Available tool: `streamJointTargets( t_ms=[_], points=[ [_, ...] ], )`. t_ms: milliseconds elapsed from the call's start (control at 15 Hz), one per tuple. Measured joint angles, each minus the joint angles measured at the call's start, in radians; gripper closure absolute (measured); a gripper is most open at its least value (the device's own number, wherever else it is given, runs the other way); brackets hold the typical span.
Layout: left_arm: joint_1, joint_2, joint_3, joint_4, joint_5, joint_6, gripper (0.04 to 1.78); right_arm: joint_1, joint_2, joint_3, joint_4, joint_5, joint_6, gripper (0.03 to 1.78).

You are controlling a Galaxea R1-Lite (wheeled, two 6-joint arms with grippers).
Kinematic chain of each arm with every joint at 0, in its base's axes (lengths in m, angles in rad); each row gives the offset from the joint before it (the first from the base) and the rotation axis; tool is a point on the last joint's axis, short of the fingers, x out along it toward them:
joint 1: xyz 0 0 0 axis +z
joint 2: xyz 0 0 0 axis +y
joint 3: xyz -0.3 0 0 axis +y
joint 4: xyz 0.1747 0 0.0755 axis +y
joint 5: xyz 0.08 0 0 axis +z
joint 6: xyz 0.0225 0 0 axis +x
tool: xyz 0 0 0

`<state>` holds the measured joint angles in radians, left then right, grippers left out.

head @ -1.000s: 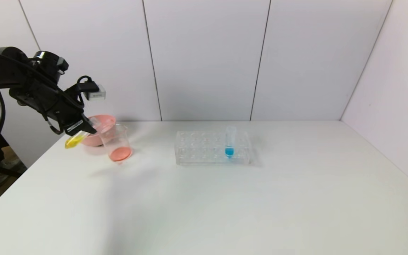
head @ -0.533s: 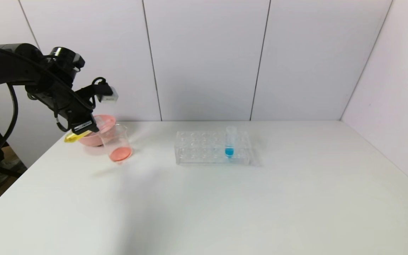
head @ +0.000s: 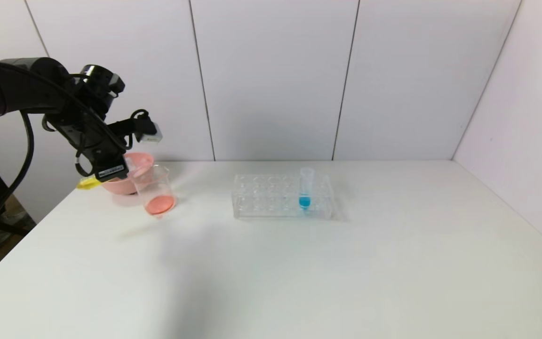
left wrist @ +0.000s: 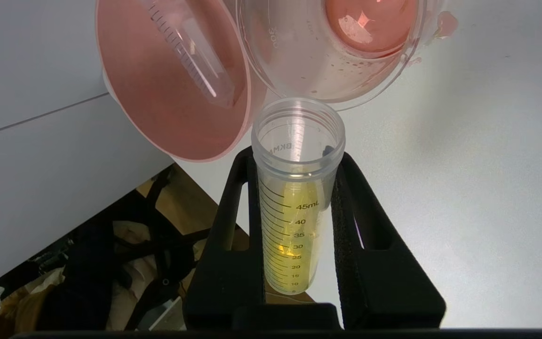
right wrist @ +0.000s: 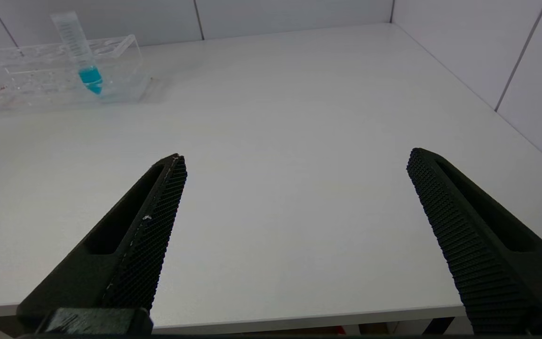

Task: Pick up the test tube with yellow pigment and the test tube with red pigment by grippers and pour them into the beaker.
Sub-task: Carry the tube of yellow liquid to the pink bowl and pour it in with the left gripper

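Observation:
My left gripper (head: 111,170) is shut on the test tube with yellow pigment (head: 86,183) and holds it nearly level, above the table's far left corner. In the left wrist view the gripper (left wrist: 297,155) clamps the tube (left wrist: 294,212). The yellow liquid lies along the tube's wall, and its open mouth points at the beaker (left wrist: 332,70). The beaker (head: 154,181) holds red-orange liquid. A clear tube with no liquid showing (left wrist: 186,61) lies in the pink bowl (left wrist: 167,108). No tube with red liquid shows. My right gripper (right wrist: 294,160) is open and empty over the table's front edge.
The pink bowl (head: 140,162) stands just behind the beaker, touching or nearly touching it. A clear tube rack (head: 271,197) at mid-table holds a blue-liquid tube (head: 305,188). Red droplets lie beside the beaker (left wrist: 442,23). The table's left edge is under my left gripper.
My left gripper has turned almost in place beside the beaker. The yellow tube has tipped from slanting down to nearly level, its mouth closer to the beaker rim.

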<state>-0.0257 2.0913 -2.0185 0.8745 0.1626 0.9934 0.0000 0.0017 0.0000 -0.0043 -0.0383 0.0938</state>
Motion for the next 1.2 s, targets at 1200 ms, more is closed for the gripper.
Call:
streamJointTargets(
  t_ms=[1200],
  points=[
    [-0.095,0.010,-0.002,-0.019,0.352,0.079,1.39,0.000,0.000,0.000,0.000,0.000,0.000,0.10]
  ],
)
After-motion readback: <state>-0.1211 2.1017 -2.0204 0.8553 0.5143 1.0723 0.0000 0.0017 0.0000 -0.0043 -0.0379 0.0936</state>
